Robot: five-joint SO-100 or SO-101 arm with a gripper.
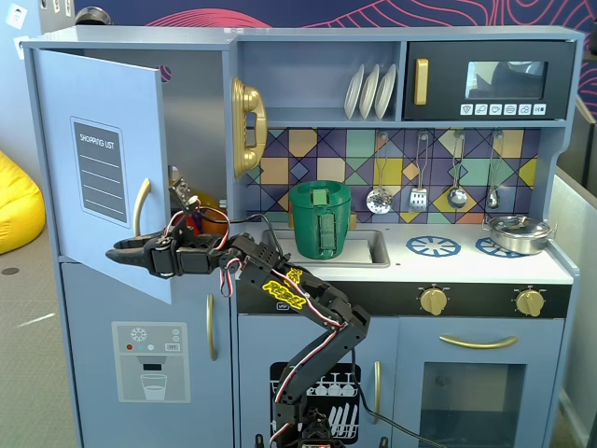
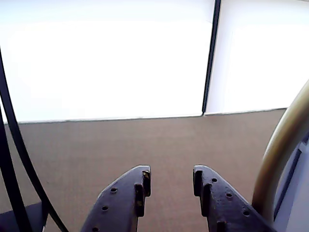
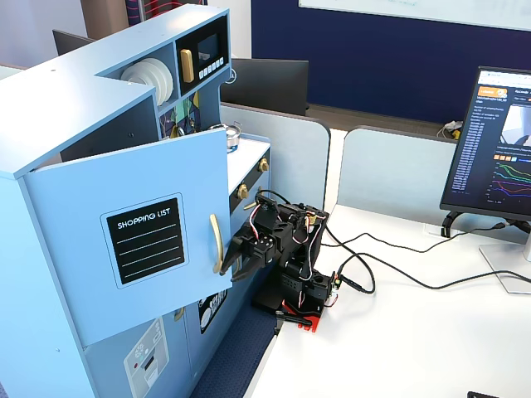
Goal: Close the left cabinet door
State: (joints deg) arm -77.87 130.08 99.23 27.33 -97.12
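The left cabinet door (image 1: 93,103), light blue with a black "SHOPPING LIST" panel, stands partly open, swung out from the cabinet; it also shows in the other fixed view (image 3: 99,191). Its curved gold handle (image 1: 141,207) runs down the free edge (image 3: 216,242). My gripper (image 1: 114,250) is stretched out level in front of the door's lower part, just below and beside the handle's lower end (image 3: 229,272). In the wrist view my gripper (image 2: 171,176) has its jaws apart with nothing between them, and the handle (image 2: 282,150) curves up just right of the right finger.
Below the open door is a light-blue door with a white dispenser panel (image 1: 149,359). A gold phone (image 1: 247,126), a green pot (image 1: 320,219) in the sink and the microwave (image 1: 490,79) lie to the right. A monitor (image 3: 498,141) and cables (image 3: 390,265) are on the white desk.
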